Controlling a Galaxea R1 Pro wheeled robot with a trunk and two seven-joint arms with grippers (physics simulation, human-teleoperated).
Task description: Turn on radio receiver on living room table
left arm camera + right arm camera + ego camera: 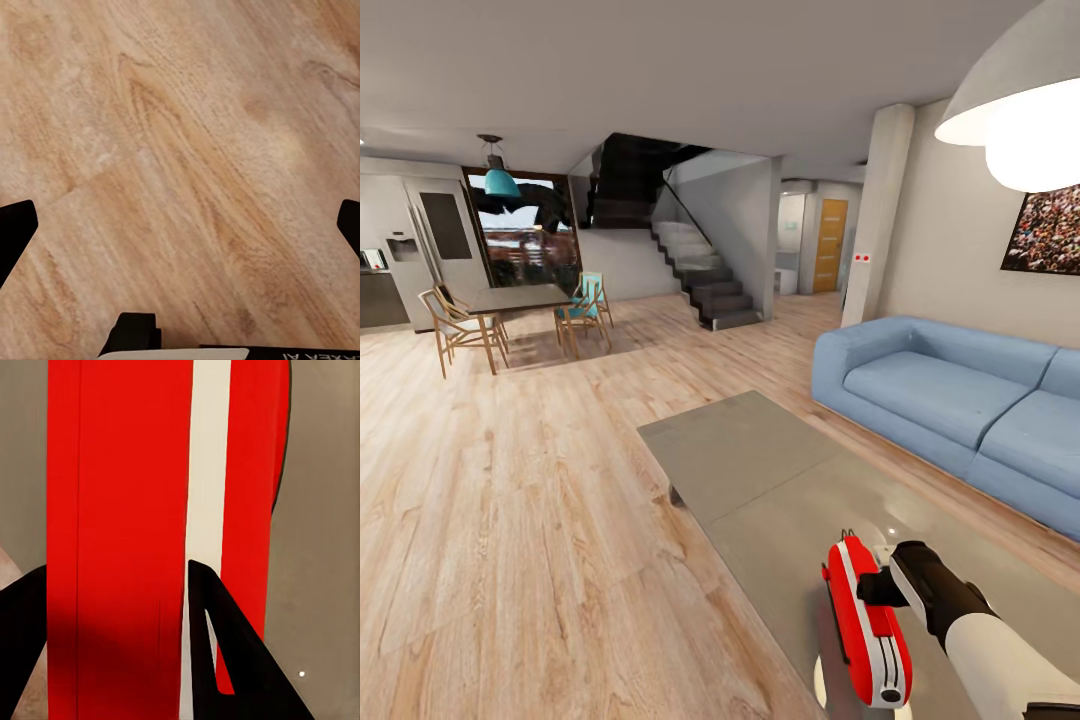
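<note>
Radio receiver [867,632] sits at the near end of the table [760,480], about 5 o'clock in the head view, red casing with white band up. Right gripper [872,588] is against its casing, black fingers [225,660] straddling the red section left of the band in the right wrist view, likely reaching for a switch; whether it grasps, cannot tell. Left gripper [180,225] is spread wide over plank floor [180,135], holding nothing. Blue sofa [950,400] at 3 o'clock.

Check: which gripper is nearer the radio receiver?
Right. The right gripper is at the radio receiver on the table; the left gripper faces bare wood floor.
</note>
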